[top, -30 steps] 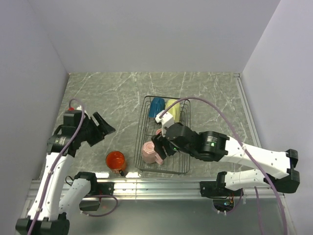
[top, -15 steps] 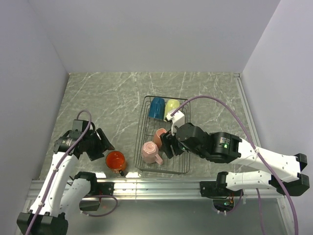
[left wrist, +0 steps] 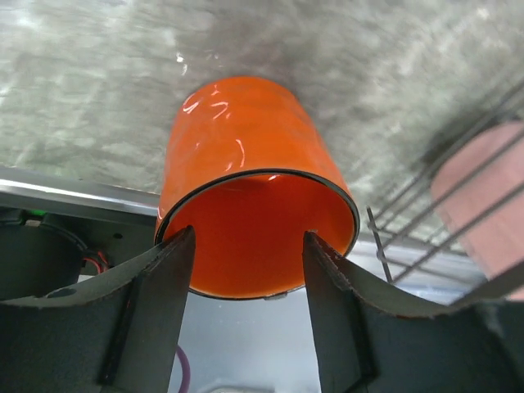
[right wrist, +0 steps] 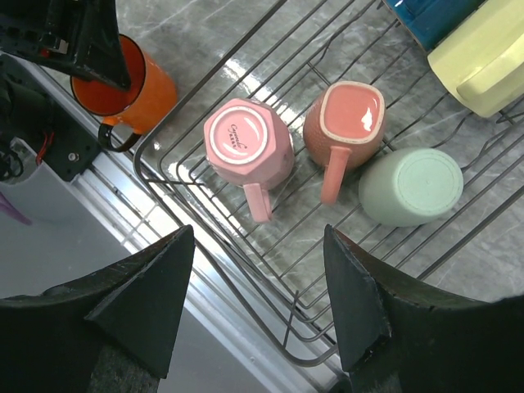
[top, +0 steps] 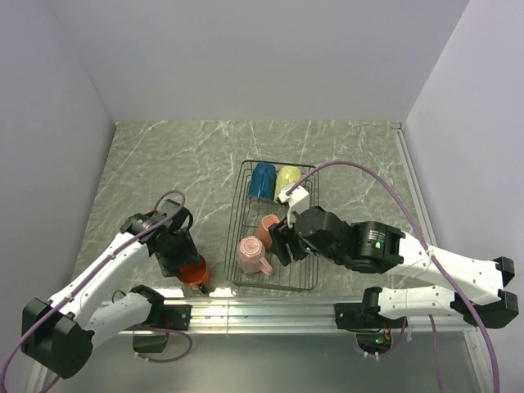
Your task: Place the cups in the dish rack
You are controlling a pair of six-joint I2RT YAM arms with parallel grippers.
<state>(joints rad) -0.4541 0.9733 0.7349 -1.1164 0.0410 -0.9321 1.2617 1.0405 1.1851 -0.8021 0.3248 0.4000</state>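
My left gripper (left wrist: pixel 248 237) sits spread at the rim of the orange mug (left wrist: pixel 237 139), left of the dish rack (top: pixel 232 221); my right gripper (right wrist: pixel 258 231) hangs spread, empty, above it.

A black wire dish rack (top: pixel 232 229) holds five mugs: a blue mug (right wrist: pixel 430 16) and a pale yellow mug (right wrist: pixel 483 57) side by side at its far end, nearer a mint green mug (right wrist: pixel 409 187) and a pink mug (right wrist: pixel 246 141) bottom-up and a second pink mug (right wrist: pixel 344 119) also bottom-up, while the glossy orange mug (left wrist: pixel 246 155) stands outside by its near left corner.
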